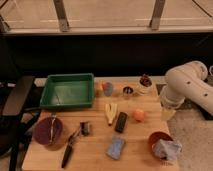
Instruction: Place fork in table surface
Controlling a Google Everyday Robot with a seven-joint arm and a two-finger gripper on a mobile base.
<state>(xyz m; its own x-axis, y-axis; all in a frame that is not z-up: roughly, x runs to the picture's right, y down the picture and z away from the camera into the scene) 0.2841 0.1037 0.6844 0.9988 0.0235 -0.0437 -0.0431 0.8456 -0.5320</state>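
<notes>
arm (187, 85): cream-white, made of thick rounded segments
shell (199, 94): smooth, with a few small dark spots
gripper (168, 113): pale tip, low at right, just under the arm's lowest segment

Tan plank tabletop (95, 159), directly on it:
- green tray (67, 91) back-L
- dark red bowl (47, 131) front-L, black-handled utensil (69, 149) just beside
- mid: yellow pronged obj (111, 112), black bar (121, 122), orange ball (139, 115)
- blue pack (116, 148) front
- brown bowl (156, 139) w/ cloth, front-R
- small cups (107, 89) along back

Gripper (168, 113) at R edge, under white arm (187, 85).
</notes>
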